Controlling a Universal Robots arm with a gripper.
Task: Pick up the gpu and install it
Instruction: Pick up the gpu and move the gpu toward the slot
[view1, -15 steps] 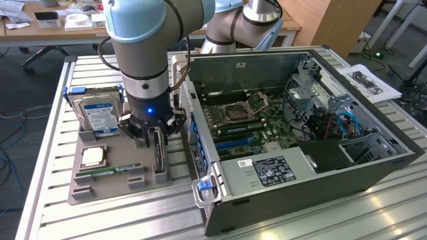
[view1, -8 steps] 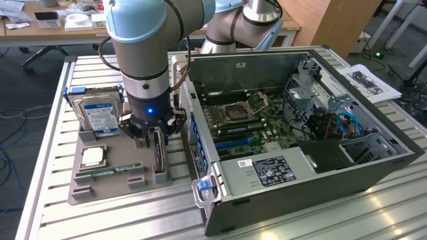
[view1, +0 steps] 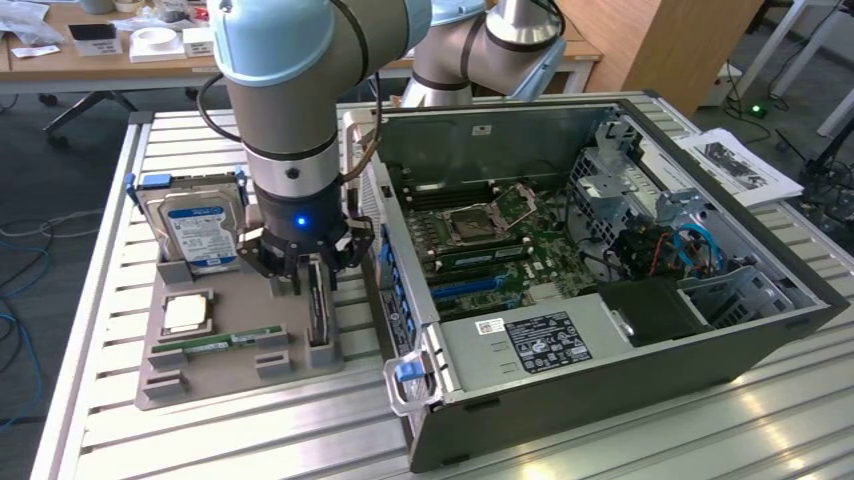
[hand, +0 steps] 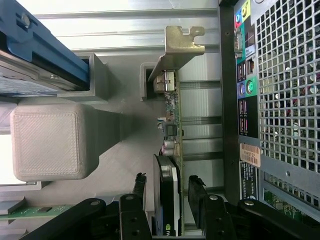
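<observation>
The black jaws stand open astride the green gpu card with black cooler (hand: 169, 195), seemingly not touching it. It stands on edge at the grey plastic tray's (view1: 214, 378) edge beside the open black computer case (view1: 601, 390) on the slatted metal bench (view1: 94, 330).

The gpu (view1: 318, 315) is a flat green card. It stands up on its thin edge in a slot of the gray holder (view1: 216, 382), just beside the computer case (view1: 641, 385). It is straight, not tipped. One face has a black block (hand: 165, 195) on it. A shiny silver bracket (hand: 181, 47) sits at one end, bent over at the tip.
</observation>
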